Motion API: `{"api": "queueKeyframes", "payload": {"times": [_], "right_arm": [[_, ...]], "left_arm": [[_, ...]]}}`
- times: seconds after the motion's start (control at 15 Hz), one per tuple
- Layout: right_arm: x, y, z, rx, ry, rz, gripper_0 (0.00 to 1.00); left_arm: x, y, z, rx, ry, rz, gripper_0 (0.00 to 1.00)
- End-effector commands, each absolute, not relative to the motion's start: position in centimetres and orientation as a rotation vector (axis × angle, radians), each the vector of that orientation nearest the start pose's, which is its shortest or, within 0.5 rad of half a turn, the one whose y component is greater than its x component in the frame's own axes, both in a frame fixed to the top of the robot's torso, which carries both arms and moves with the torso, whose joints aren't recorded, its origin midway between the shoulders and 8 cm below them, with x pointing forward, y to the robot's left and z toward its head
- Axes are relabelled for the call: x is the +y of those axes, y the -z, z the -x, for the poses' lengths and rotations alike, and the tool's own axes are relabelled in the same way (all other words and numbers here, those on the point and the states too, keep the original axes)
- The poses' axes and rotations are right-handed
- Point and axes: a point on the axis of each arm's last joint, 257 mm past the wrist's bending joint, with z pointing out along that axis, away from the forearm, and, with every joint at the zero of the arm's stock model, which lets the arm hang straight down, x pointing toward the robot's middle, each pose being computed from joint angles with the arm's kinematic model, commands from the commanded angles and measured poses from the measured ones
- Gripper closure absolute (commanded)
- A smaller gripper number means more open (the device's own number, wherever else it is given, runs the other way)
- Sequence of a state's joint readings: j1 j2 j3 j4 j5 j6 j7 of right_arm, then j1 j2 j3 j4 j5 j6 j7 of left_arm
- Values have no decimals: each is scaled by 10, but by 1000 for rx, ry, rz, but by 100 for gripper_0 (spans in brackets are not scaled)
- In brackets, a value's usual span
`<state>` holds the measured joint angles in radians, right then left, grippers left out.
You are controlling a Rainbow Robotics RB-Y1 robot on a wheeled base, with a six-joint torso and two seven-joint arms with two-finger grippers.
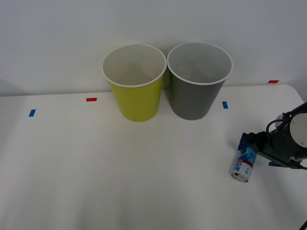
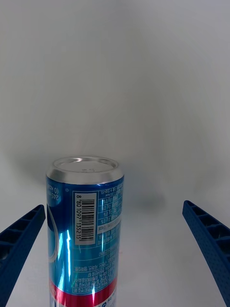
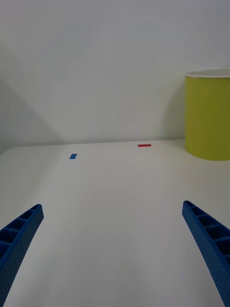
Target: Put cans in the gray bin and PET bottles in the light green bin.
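So this is the pick-up step, right before the grab. The can (image 1: 243, 164) lies on its side on the bench (image 1: 120, 182), over at the robot's right and well apart from both bins. The right pincer (image 1: 250, 142) is down at the can's far end, fingers spread wide with the can sitting in the gap between them. In the right wrist view the can (image 2: 85, 230) is clearly nearer one finger (image 2: 19, 240) than the other (image 2: 211, 240), and neither is touching it, so nothing's gripped yet.

The gray bin (image 1: 198, 81) and green bin (image 1: 135, 84) stand side by side at the back of the bench, just about touching at the rims, both looking empty from above. No bottles anywhere.

The left pincer (image 3: 112, 254) is released too, hanging over bare bench with the green bin (image 3: 208, 115) off ahead of it, apparently just waiting.

Next move, by the look of it: ease the right pincer a bit further along the can and maybe centre it, clench, then lift and carry it to the gray bin. The gray one happens to be the nearer of the two, so no need to cross over the green one.
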<state>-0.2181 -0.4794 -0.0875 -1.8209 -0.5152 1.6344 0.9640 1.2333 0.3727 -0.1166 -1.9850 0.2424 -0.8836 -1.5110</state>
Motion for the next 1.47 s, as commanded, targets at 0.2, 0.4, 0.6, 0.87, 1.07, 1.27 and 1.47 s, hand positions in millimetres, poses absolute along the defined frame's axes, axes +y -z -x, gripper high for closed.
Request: {"api": "queueKeyframes", "payload": {"times": [0.2,0.4,0.6,0.87,1.07,1.27,1.47], "right_arm": [[-310,305,-433,2660,-254,-745,0],[-302,309,-433,2660,-275,-757,0],[-298,308,-438,2640,-290,-759,0],[-297,308,-443,2614,-292,-774,100],[-300,308,-443,2609,-277,-781,100],[-301,309,-442,2610,-267,-778,100],[-305,311,-446,2585,-263,-759,100]], "left_arm": [[335,218,-156,1496,-107,67,0],[335,218,-156,1496,-107,67,0],[335,218,-156,1496,-107,67,0],[335,218,-156,1496,-107,67,0],[335,218,-156,1496,-107,67,0],[335,218,-156,1496,-107,67,0],[335,218,-156,1496,-107,67,0]]}}
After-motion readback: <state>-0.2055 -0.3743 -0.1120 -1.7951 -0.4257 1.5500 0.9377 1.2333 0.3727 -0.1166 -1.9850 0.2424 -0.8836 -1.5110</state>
